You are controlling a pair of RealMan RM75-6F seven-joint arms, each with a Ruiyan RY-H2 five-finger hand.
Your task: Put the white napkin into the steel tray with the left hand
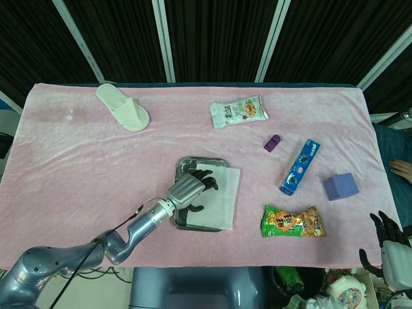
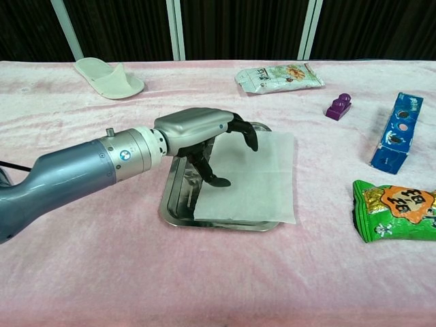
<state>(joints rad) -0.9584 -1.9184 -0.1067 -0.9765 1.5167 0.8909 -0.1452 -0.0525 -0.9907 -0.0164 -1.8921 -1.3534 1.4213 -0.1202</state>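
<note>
The white napkin [image 1: 220, 198] [image 2: 262, 178] lies flat over the right part of the steel tray [image 1: 182, 168] [image 2: 174, 203], its right edge hanging past the tray's rim onto the pink cloth. My left hand [image 1: 191, 188] [image 2: 208, 133] is above the tray with its dark fingers spread and arched over the napkin's left half. The thumb tip is over the napkin, inside its left edge, and the hand holds nothing. My right hand [image 1: 388, 248] shows only in the head view, low at the bottom right off the table, with its fingers apart and empty.
A white slipper [image 1: 122, 107] [image 2: 109, 78] lies far left. A snack packet [image 1: 239, 111] [image 2: 280, 76], a purple toy [image 1: 273, 142] [image 2: 338, 106], a blue box [image 1: 300, 166] [image 2: 396, 132], a purple cube [image 1: 340, 186] and a green chip bag [image 1: 293, 221] [image 2: 397, 209] sit to the right.
</note>
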